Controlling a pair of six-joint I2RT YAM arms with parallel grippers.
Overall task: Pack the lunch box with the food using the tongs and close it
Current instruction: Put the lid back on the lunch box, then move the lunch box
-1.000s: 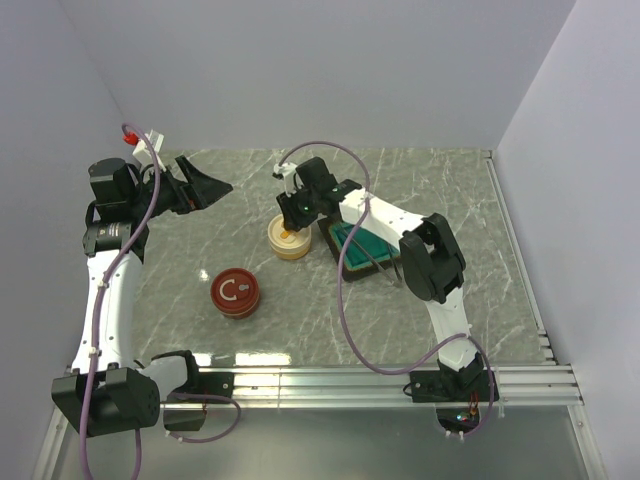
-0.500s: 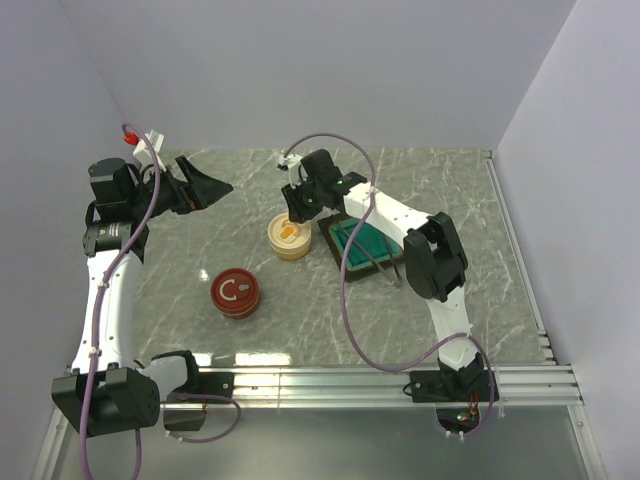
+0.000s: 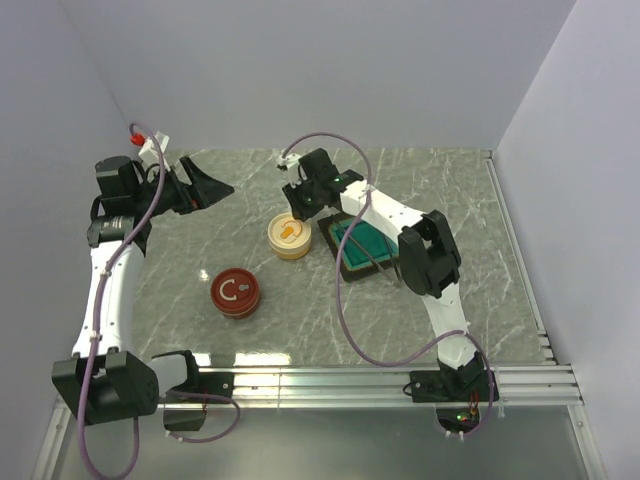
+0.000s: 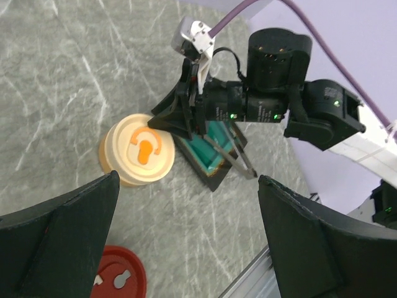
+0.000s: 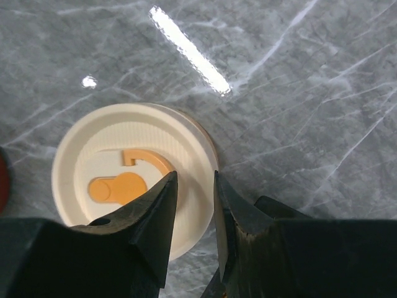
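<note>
Slim dark grey tongs [image 4: 232, 160] lie on the tray, and nothing is held in the right gripper [image 5: 193, 186], whose two black fingers are drawn close together with only a narrow slit between them. Seen from the left wrist camera, the tongs' two thin arms slant down and away from that gripper, lying across a square teal tray [image 3: 360, 248] with a dark rim. The gripper hangs in the air above the tray-side edge of the lunch box [image 3: 289, 236], a cream round container whose ribbed top carries an orange tab and an orange arc. The box sits on the grey marbled table [image 3: 300, 330] near its middle, just beside the tray's left corner (whether the two touch cannot be told). No food pieces can be made out on the tray from these angles. Nearer the robot's bases and a little to the left, well apart from the box, stands a red round container [image 3: 234, 292] with a white mark on top. The left gripper [image 3: 208, 185] is raised at the far left of the table, fingers spread wide, holding nothing.
</note>
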